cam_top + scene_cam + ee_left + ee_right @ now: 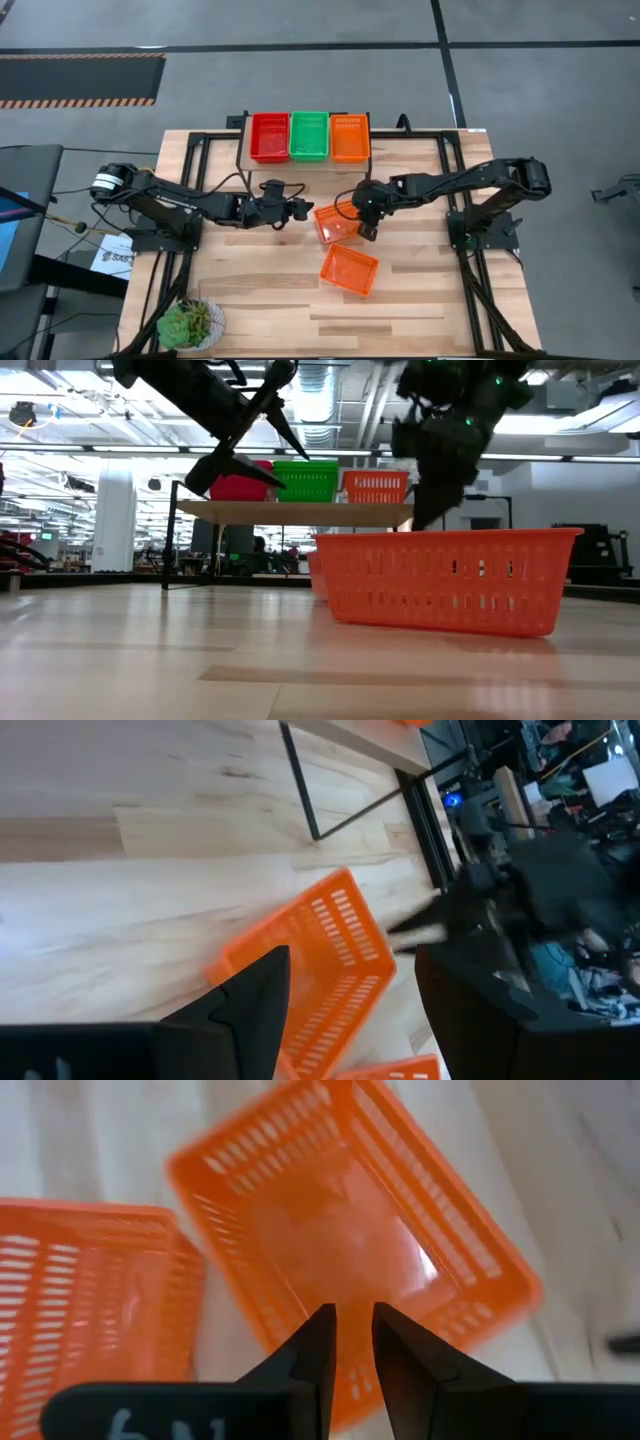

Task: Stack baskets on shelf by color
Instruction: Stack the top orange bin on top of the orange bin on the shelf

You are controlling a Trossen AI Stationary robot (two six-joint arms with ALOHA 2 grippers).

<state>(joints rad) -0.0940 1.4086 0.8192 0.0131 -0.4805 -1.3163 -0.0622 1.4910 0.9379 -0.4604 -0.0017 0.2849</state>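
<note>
Two orange baskets are on the tabletop: one (349, 270) toward the near edge, close in the low view (450, 580), and one (333, 222) behind it. My right gripper (362, 230) (352, 1312) is shut on that farther basket (350, 1210). My left gripper (303, 210) (352, 960) hovers open just left of it, off the table (285, 460). The shelf (308, 163) (300, 512) at the far edge carries a red (269, 136), a green (309, 135) and an orange basket (349, 137) side by side. My right gripper pinches the farther orange basket by its wall near a corner (330, 1405), coming from above and slanting down. The fingers cover the place of contact. The basket stretches away from the fingers, its open side up. Whether it is clear of the table cannot be told.
A potted plant (190, 322) stands at the near left corner. Black frame rails (455, 215) run along the table's sides by the arm bases. Bare wood lies across the near half of the table (260, 290).
</note>
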